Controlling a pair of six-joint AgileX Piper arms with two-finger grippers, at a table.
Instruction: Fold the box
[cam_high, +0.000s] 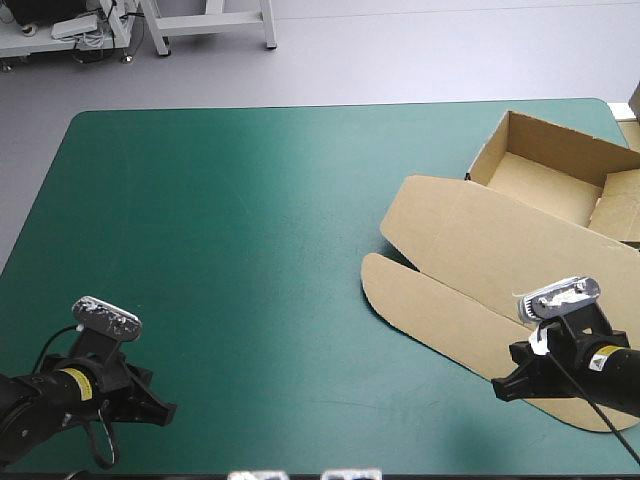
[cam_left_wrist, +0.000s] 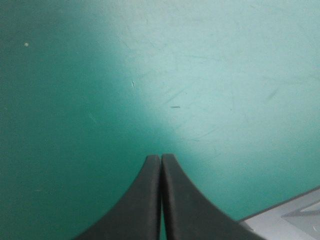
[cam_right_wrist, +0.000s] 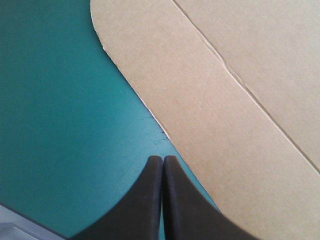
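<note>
The box (cam_high: 545, 185) sits at the far right of the counter (cam_high: 250, 220), an open tray with its lid (cam_high: 470, 270) flat. My left end effector (cam_left_wrist: 160, 158) and right end effector (cam_right_wrist: 162, 159) are both pressed together, empty. Prodding the lid edge could slide the box off the right side.

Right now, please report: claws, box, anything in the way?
Left claw shut, over teal-green cover. Right claw shut, beside lid. Box an open tray, lid flat. Nothing in the way.
</note>
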